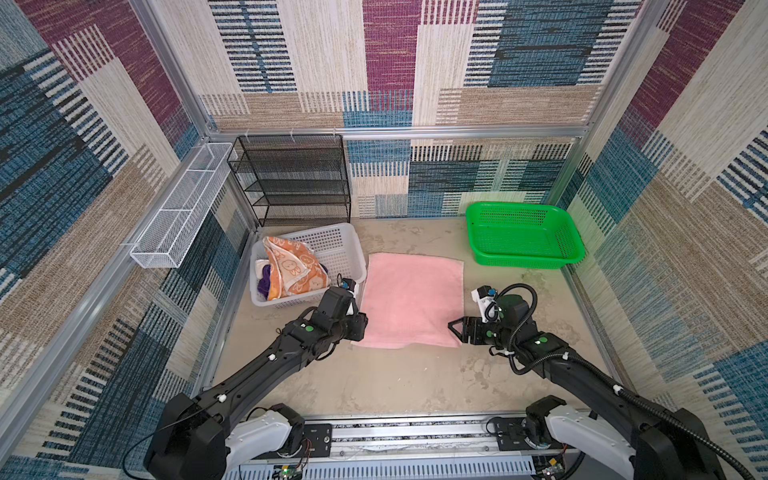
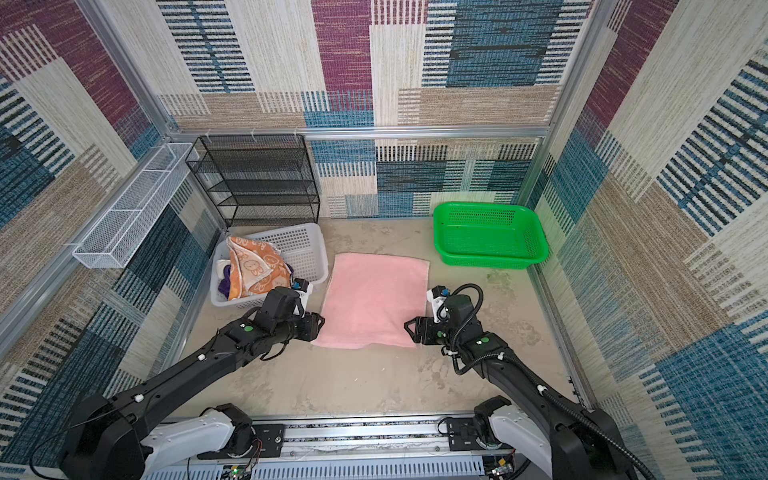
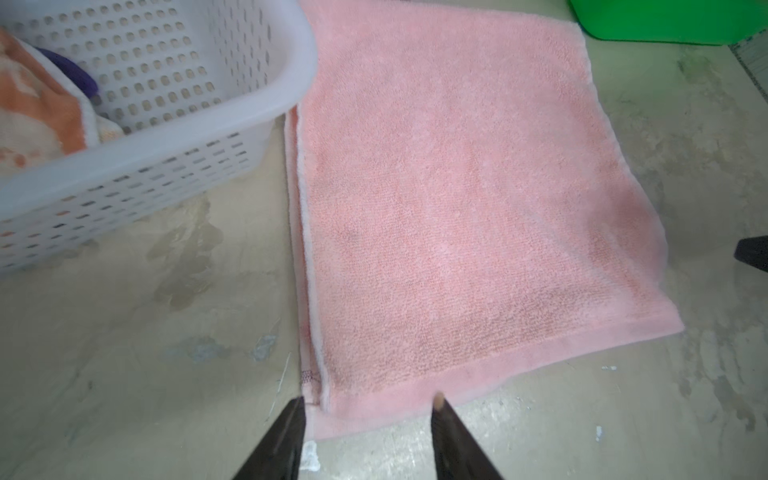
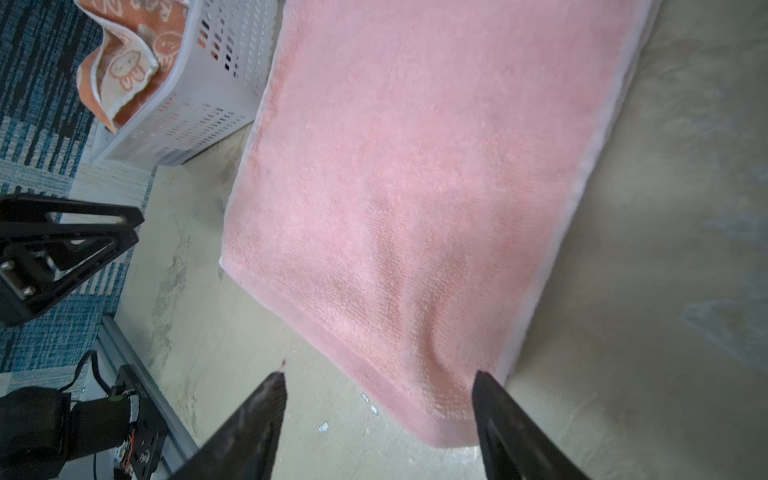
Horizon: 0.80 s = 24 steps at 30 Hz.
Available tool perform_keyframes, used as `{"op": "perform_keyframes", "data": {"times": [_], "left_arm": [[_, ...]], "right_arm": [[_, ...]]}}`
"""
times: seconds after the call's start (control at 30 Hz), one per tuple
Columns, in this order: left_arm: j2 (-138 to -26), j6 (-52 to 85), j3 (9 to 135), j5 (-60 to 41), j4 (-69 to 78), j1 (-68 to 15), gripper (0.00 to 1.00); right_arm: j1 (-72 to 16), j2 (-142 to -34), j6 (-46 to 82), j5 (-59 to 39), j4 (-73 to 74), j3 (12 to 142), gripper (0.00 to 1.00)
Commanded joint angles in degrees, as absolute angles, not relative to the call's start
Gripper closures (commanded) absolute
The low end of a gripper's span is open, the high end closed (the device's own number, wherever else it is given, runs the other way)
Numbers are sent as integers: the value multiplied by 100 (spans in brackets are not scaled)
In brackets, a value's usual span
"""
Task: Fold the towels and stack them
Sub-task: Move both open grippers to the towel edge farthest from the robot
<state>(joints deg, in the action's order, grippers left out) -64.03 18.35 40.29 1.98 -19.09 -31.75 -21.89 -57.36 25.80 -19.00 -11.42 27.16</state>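
Grip: none; left gripper (image 3: 369, 401) and right gripper (image 4: 380, 376) both spread, empty.
Pink towel (image 1: 411, 299): flat, doubled, just ahead, one near corner at each gripper.
Handling: light, limp terry; layers likely slide apart.
Hold: pinch both layers at those corners.
Orange towel (image 1: 289, 266): heaped in white basket (image 1: 332, 243) beyond left gripper.
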Motion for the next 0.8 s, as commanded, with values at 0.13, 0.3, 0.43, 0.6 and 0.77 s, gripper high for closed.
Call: {"op": "perform_keyframes", "data": {"times": [0.13,0.3,0.43,0.6,0.77], "left_arm": [[-6581,1693,4473,422,-1711,-3173,41],[-7409,1438,5347,292,-1521,-3173,41],[-8274,1219,6340,473,-1702,-3173,42],[-9522,1146,7789,784,-2374,-3124,42],[-10750,1395,9034,1017,-2880,-2978,42]], "right_arm": [[-2149,-6569,2956,-359,-804,3289,27],[-1972,-7612,2790,17,-561,4080,27],[-1809,-8422,2573,32,-401,4720,27],[-1641,-9193,2401,12,-277,5379,27],[-1500,-9747,2373,127,-239,5803,28]]}}
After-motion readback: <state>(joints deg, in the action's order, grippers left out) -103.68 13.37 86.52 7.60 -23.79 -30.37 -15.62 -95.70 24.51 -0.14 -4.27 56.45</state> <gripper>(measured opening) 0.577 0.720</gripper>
